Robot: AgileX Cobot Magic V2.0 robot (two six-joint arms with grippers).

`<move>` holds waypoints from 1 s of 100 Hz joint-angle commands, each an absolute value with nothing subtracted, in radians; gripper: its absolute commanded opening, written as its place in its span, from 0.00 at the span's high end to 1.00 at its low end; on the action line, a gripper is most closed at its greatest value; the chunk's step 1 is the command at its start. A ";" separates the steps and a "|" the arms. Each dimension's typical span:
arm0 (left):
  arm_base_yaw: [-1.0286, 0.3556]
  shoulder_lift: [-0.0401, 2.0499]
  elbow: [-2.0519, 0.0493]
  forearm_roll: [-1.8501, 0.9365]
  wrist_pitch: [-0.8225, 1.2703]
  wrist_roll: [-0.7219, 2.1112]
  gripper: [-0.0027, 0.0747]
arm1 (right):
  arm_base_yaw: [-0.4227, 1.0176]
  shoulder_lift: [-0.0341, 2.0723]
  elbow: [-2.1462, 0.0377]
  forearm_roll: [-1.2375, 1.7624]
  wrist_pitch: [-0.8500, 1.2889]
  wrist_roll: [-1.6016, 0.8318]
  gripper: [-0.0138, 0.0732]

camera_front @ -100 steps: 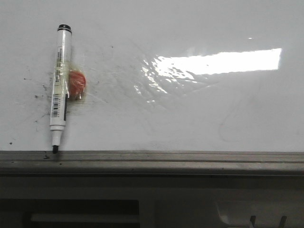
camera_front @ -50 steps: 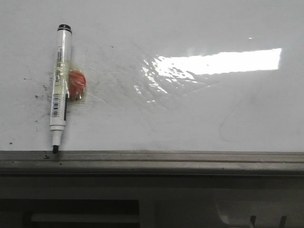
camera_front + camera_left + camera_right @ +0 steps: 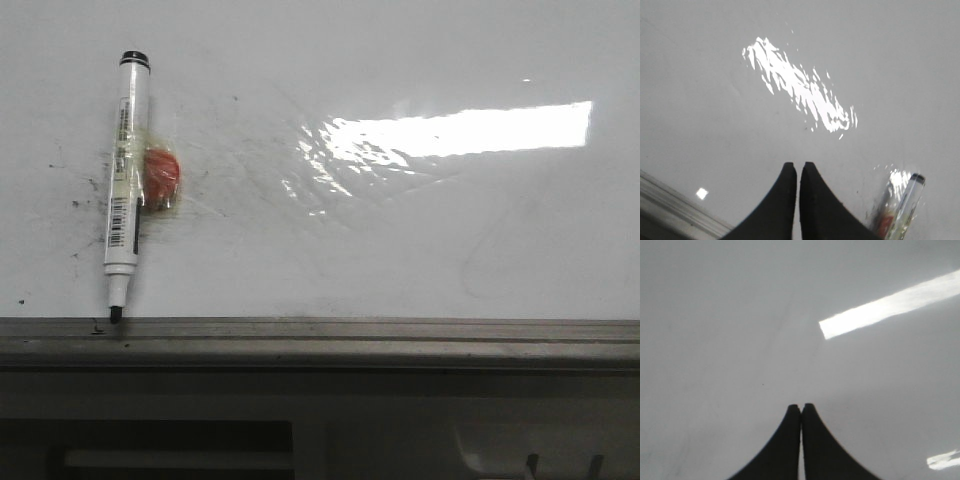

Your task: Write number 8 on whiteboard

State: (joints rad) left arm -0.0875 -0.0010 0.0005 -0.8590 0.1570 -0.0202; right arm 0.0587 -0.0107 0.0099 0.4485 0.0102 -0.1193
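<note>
Since no figure 8 is yet seen on the whiteboard (image 3: 400, 250), the task is judged barely begun. Both claws are closed on nothing: the left gripper (image 3: 798, 167) and the right gripper (image 3: 801, 408) are held above bare board, fingertips pressed together. An uncapped marker (image 3: 127, 180) (an orange lump taped to its barrel, probably as a grip aid) lies just beside the left claw, tip toward the grey ledge (image 3: 400, 340), so that it can be reached.

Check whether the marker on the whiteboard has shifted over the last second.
No. In the front view the marker lies in the same spot, its tip at the grey ledge on the whiteboard.
</note>
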 commanded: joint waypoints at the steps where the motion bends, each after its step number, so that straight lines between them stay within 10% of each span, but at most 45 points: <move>1: -0.088 -0.032 0.023 -0.940 0.072 -0.028 0.99 | 0.054 -0.030 -0.015 0.510 -0.072 -0.120 0.90; 61: -0.090 0.299 -0.408 -0.589 0.421 0.067 0.98 | 0.054 0.209 -0.455 0.160 0.436 -0.133 0.90; 100: -0.200 0.544 -0.559 -0.592 0.576 0.297 0.58 | 0.054 0.217 -0.465 0.148 0.460 -0.133 0.69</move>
State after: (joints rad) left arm -0.1512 0.5111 -0.5185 -0.5725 0.6200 0.2642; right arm 0.0587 0.1976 -0.4252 0.1561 0.5269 -0.1253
